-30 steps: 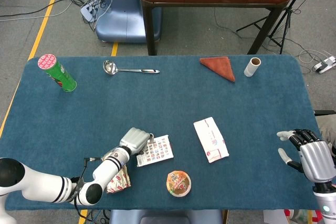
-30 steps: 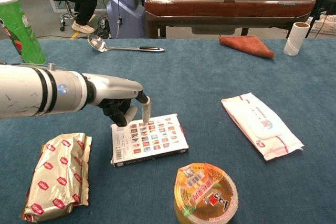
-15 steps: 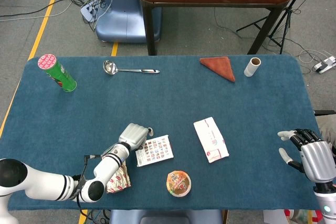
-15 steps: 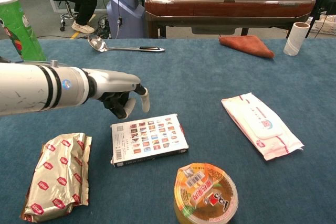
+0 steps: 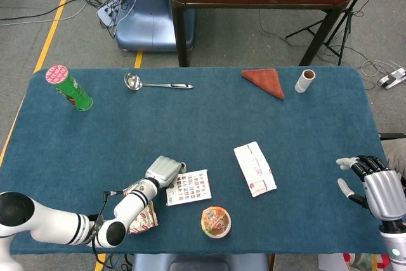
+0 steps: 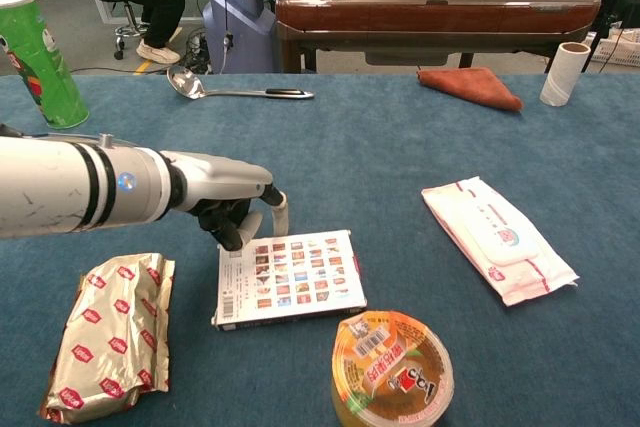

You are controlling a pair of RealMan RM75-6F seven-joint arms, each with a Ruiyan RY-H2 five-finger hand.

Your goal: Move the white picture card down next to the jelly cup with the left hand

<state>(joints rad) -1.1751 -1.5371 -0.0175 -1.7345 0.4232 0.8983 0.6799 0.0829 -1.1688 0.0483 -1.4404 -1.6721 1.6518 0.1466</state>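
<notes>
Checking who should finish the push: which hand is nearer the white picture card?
Left. The left hand sits at the far-left corner of the white picture card, fingers at its edge. The right hand hovers at the table's right edge, far from it.

Frame edge cuts the jelly cup [image 6: 392,369] bottom.

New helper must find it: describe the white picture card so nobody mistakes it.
On the blue table, look at the near edge by the left hand. The white picture card lies flat just behind the orange jelly cup; unlike the gold snack pack, it shows a grid of tiny pictures.
</notes>
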